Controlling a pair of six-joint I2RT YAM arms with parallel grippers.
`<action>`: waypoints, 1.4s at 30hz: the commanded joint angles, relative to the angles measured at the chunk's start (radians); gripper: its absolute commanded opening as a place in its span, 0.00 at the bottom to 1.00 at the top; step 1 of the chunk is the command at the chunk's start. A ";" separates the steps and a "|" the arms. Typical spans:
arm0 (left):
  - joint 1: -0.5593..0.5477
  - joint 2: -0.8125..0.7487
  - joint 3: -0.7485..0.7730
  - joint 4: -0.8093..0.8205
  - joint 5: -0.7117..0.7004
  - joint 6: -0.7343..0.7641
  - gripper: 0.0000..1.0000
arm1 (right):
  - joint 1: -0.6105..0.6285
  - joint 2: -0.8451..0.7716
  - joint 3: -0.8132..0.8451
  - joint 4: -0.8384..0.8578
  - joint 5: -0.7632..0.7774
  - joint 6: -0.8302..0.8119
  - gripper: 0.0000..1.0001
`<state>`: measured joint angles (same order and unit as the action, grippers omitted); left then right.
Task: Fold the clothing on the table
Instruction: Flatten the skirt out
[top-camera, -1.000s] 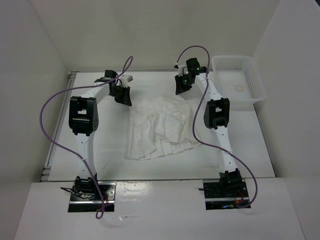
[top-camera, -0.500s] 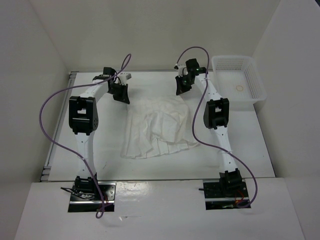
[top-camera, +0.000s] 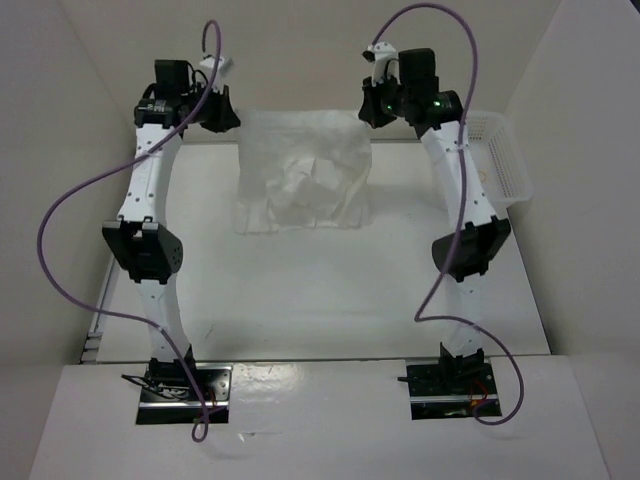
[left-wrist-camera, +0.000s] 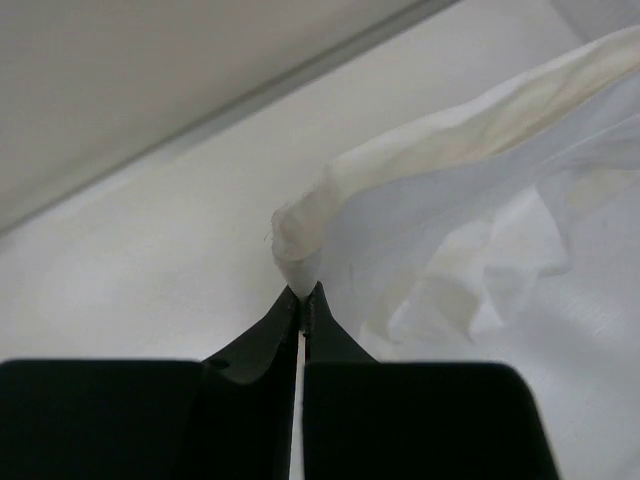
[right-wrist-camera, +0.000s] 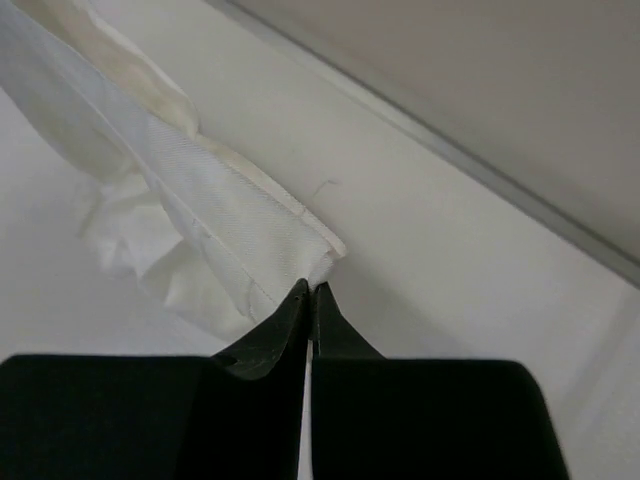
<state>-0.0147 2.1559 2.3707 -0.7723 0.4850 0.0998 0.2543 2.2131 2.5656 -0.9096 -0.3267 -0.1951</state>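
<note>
Pinching white pleated thin-fabric skirt (top-camera: 300, 175) at 2 corners, left gripper (left-wrist-camera: 302, 297) and right gripper (right-wrist-camera: 311, 291) hold it aloft. Likely spreading step; next needs level lay-down on flat white tabletop (top-camera: 300, 295).

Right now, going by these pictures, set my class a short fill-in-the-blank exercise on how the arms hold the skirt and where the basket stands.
The left gripper is ____ on a top corner of the white pleated skirt.
Counting the right gripper, ____ grippers hold the skirt.
The white mesh basket stands on the table beside the ____ arm.
Missing words: shut; two; right.
</note>
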 joint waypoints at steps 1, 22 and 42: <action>0.018 -0.181 0.085 -0.041 0.029 0.012 0.00 | 0.026 -0.208 -0.059 0.037 0.066 -0.013 0.00; -0.001 -0.831 -0.510 0.017 0.049 0.158 0.00 | 0.036 -0.728 -0.487 0.061 0.078 -0.155 0.00; -0.053 -0.513 -0.329 0.085 -0.049 0.087 0.00 | 0.045 -0.300 -0.104 0.080 0.149 -0.061 0.00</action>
<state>-0.0517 1.6768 1.9633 -0.7639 0.5076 0.2291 0.3027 1.9465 2.3562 -0.9005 -0.2543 -0.2855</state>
